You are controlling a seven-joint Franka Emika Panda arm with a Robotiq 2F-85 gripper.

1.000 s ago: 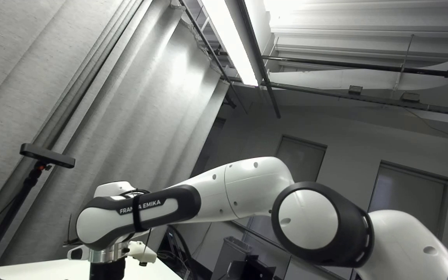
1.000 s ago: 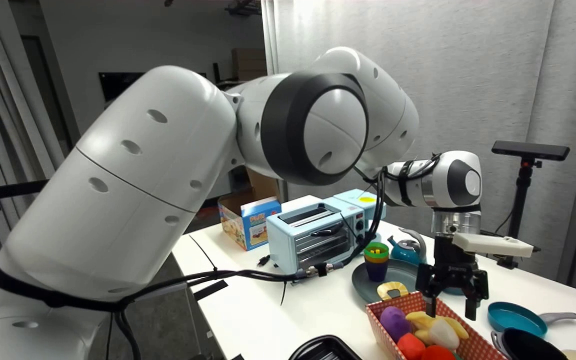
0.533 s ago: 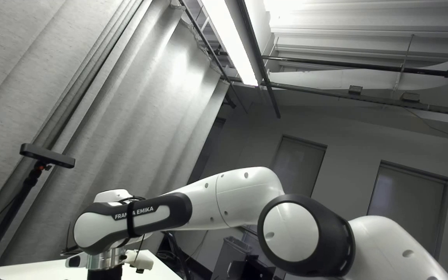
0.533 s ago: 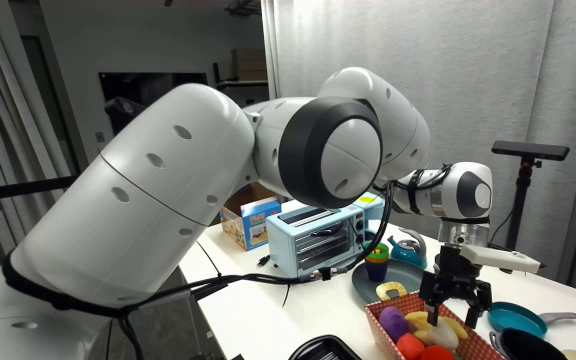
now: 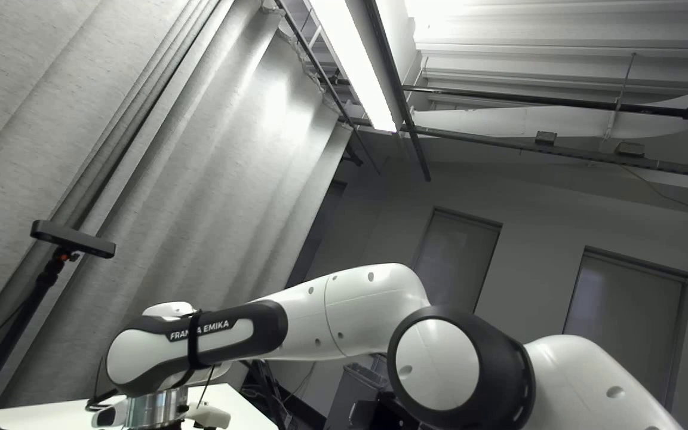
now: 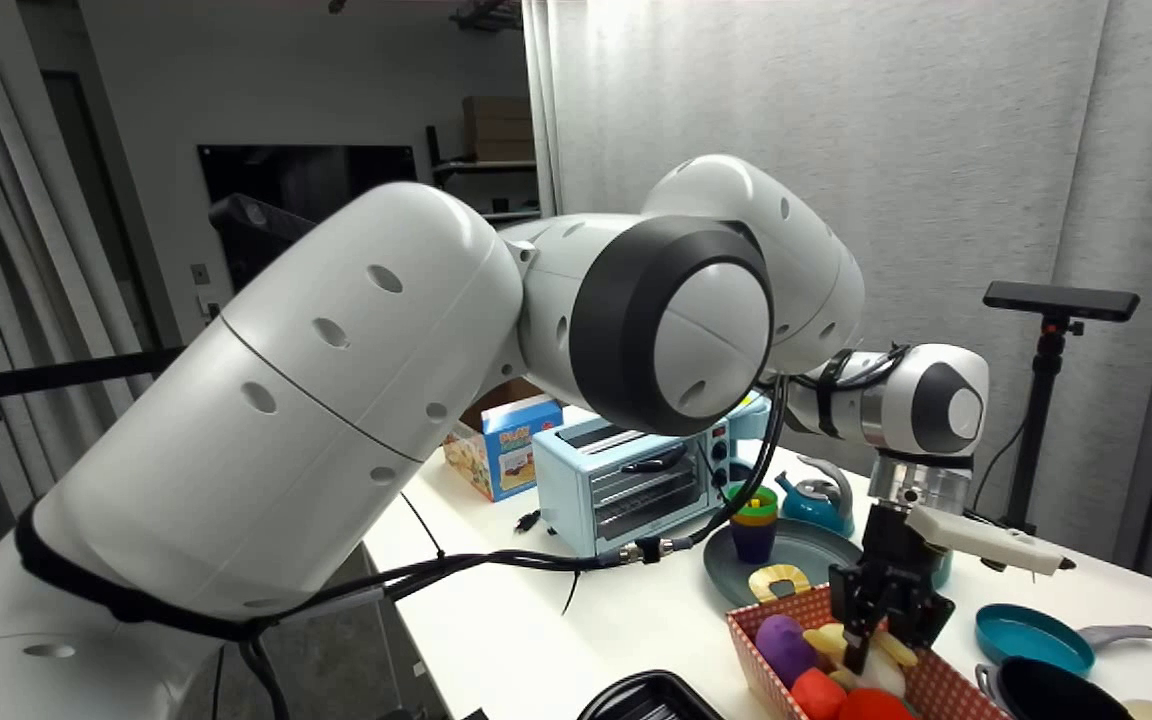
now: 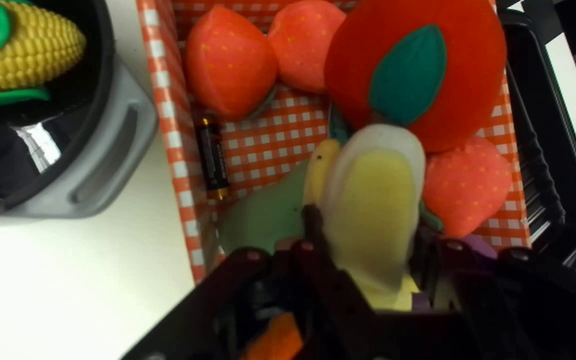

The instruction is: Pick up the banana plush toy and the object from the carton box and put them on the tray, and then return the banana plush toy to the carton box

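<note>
1. The black robot fingers (image 7: 314, 227) point down into the red-and-white checked carton box (image 7: 172, 115), standing partly apart, one on either side of a white-and-pale-yellow oval plush toy (image 7: 375, 205); whether they actually grip it, I cannot tell.
2. The yellow banana-shaped plush toy (image 6: 896, 650) lies in the box, partly hidden by the oval toy and the fingers in an exterior view.
3. Also in the box: a large round red plush toy (image 7: 463, 85) with a dark green leaf, a rounded purple plush toy (image 6: 784, 650), and a small black battery (image 7: 213, 160) with copper-coloured ends, close along one wall.
4. A black ribbed plastic tray (image 7: 568, 170) sits just beside the box on the white tabletop (image 7: 88, 290).
5. On the box's opposite side, a dark round pot (image 7: 100, 105) with a grey handle holds a yellow toy corn cob (image 7: 43, 45) with green husk.
6. Near the box in an exterior view, a dark grey round plate (image 6: 806, 548) carries a stack of coloured cups (image 6: 754, 540).
</note>
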